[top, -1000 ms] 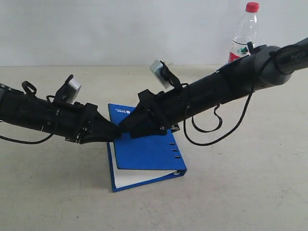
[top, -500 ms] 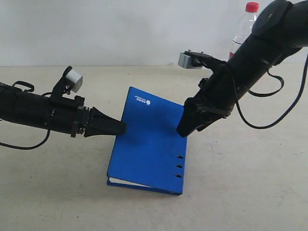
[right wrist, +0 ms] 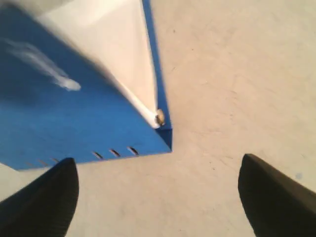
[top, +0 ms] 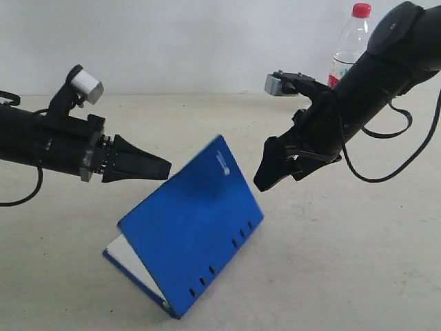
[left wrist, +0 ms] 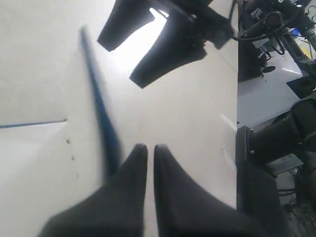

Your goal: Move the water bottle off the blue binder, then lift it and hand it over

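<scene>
Beige counter (top: 358,276) bears binder (top: 189,227), cover partly raised, between left end effector (top: 164,167), fingers together, and right end effector (top: 269,178), spread empty; bottle (top: 351,41) stands behind right arm (top: 372,76).

Binder (top: 186,227): saturated blue cover, small white logo (top: 222,163) (blurred), row of dark slots (top: 240,234) along one edge, white pages (top: 129,256) showing at the low edge. The right wrist view shows a brass-coloured rivet (right wrist: 160,117) at the corner.
Water bottle (top: 350,43): clear, red cap (top: 361,9); the visible part of its label (top: 337,71) is white with a bit of green and red.
Left arm (top: 41,141) and right arm (top: 372,76): matte black, jaws black too, black cables.
Wrist cameras (top: 85,83): silver-grey.
Desk (top: 344,262): plain beige, faint speckle.
Wall (top: 172,41): pale grey-white.
</scene>
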You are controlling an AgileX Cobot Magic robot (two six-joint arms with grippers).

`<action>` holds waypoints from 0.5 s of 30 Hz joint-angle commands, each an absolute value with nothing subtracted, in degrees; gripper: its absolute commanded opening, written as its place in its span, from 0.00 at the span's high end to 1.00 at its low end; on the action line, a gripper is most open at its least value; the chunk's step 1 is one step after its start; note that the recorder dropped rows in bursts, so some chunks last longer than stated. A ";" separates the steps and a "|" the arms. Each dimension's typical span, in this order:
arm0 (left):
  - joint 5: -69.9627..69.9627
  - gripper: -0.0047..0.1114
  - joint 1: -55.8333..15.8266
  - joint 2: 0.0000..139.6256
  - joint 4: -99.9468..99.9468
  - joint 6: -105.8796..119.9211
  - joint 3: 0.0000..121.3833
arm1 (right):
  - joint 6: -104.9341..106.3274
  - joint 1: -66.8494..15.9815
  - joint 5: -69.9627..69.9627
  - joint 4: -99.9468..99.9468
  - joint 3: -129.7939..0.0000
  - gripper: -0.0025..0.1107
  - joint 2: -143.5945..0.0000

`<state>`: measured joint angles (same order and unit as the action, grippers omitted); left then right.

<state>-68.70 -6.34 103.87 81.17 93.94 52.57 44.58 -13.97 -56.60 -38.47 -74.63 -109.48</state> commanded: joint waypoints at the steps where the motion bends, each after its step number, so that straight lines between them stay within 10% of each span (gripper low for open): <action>1: -69.96 0.92 -6.58 100.06 81.49 92.44 52.36 | 47.32 -7.09 -61.31 -46.99 -74.29 0.28 -111.37; 10: -64.84 0.92 -6.58 98.38 76.96 89.79 52.36 | 51.47 -2.01 -67.66 -58.64 -74.29 0.28 -113.74; 15: -43.99 0.66 -6.58 99.34 61.67 77.92 52.36 | 46.03 -4.09 -67.94 -59.35 -74.13 0.28 -113.74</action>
<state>-52.35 -6.43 98.97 66.91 84.71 52.48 48.03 -2.74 -67.25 -58.76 -74.63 -113.79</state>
